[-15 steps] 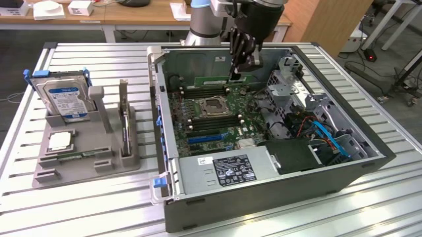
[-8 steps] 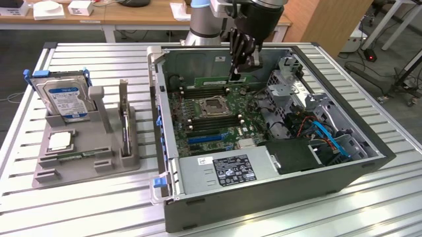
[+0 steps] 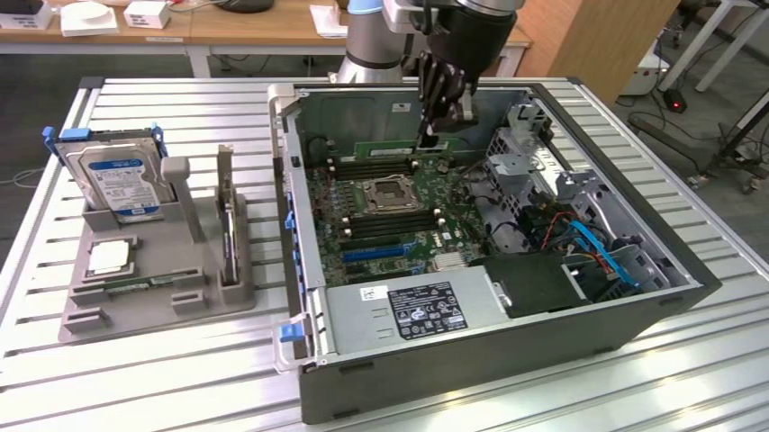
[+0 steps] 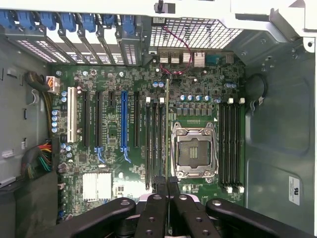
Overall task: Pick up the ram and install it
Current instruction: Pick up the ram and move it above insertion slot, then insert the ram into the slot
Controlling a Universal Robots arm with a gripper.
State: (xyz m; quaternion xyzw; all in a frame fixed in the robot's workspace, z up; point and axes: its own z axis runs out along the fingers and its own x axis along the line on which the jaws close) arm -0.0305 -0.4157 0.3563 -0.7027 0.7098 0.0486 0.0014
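The gripper point(image 3: 430, 135) reaches down into the open computer case point(image 3: 481, 360) with its fingers closed on the ram point(image 3: 391, 144), pinching the green stick near the middle of its upper edge. In the exterior view the ram hangs level at about 12 o'clock from the empty CPU socket point(image 3: 391, 191). The wrist view shows it edge-on as a thin line point(image 4: 167, 124) running out from the gripper point(image 4: 167, 181), alongside the memory slots point(image 4: 154, 139) that flank the socket point(image 4: 194, 151). I cannot tell whether its lower edge touches a slot. The stick looks light, stiff and thin, so it should hold its line, though it could pivot in a narrow pinch. It is probably fragile: the chips and the contact edge are best left untouched, so a central hold high on the flat faces seems the sound one. At 9 o'clock from the case, a grey stand point(image 3: 72, 319) carries a hard drive point(image 3: 121, 180).
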